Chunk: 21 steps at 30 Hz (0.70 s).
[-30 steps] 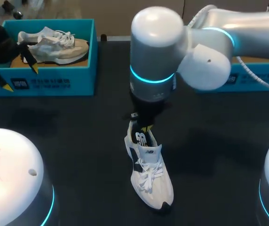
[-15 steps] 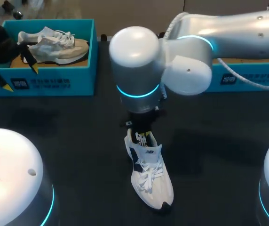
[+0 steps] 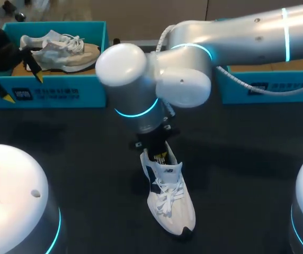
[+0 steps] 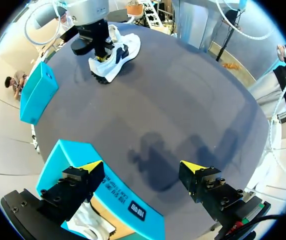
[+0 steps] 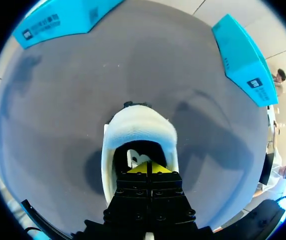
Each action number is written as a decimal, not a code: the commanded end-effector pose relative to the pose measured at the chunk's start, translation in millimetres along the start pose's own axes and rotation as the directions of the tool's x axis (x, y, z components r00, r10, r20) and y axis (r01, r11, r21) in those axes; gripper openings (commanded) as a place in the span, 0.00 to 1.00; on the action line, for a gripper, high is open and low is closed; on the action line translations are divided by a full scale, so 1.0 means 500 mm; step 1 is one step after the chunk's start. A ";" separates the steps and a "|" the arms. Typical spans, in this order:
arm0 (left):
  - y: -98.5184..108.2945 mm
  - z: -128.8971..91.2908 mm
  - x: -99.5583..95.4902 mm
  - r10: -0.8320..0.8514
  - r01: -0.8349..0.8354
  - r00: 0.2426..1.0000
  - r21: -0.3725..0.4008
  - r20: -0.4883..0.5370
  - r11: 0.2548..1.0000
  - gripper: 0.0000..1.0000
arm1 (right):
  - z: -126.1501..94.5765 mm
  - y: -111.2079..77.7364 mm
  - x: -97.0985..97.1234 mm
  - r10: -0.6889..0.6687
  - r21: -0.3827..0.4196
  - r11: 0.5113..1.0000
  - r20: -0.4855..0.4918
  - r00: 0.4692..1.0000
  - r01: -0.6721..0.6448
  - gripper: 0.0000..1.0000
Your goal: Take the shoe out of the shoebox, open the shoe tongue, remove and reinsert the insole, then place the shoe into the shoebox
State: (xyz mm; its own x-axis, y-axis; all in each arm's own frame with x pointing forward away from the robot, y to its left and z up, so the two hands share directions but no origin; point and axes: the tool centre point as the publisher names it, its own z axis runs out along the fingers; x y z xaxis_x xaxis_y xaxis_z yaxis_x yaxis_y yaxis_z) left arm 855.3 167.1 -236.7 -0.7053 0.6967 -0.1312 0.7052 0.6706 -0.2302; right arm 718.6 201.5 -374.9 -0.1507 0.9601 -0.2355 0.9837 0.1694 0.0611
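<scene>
Just inside the shoe near the tabletop's near edge, right gripper tips press together; left gripper gapes by the far-left-corner box

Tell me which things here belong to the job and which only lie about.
Job: white shoe on the table; right gripper at its opening; right shoebox.
Lying about: left shoebox; second shoe inside it.

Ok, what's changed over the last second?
The right arm's upper joints swung leftward in the head view, while the right gripper stayed at the opening of the shoe. Nothing was grasped or released. The shoe, left gripper and left shoebox are unchanged.
</scene>
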 end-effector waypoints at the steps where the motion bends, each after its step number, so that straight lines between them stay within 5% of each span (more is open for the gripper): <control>1: -0.001 -0.001 0.001 0.000 0.000 1.000 -0.003 -0.002 1.000 1.00 | -0.019 -0.012 -0.003 0.005 -0.031 1.000 0.023 1.000 -0.004 0.00; 7: -0.001 -0.001 0.001 0.000 0.000 1.000 -0.003 -0.002 1.000 1.00 | -0.041 -0.022 -0.019 0.009 -0.054 0.999 0.073 0.997 -0.005 0.00; 21: -0.001 -0.001 0.001 0.000 0.000 1.000 -0.003 -0.002 1.000 1.00 | 0.041 -0.009 -0.037 -0.029 0.013 1.000 0.075 0.997 0.028 0.00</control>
State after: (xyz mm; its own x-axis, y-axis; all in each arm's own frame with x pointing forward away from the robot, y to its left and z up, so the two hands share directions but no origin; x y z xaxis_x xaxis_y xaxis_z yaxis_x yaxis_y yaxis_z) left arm 855.3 167.1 -236.5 -0.7052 0.6968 -0.1311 0.7053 0.6705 -0.2301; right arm 714.4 180.4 -380.0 -0.1679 0.9330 -0.3183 0.9795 0.1945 0.0532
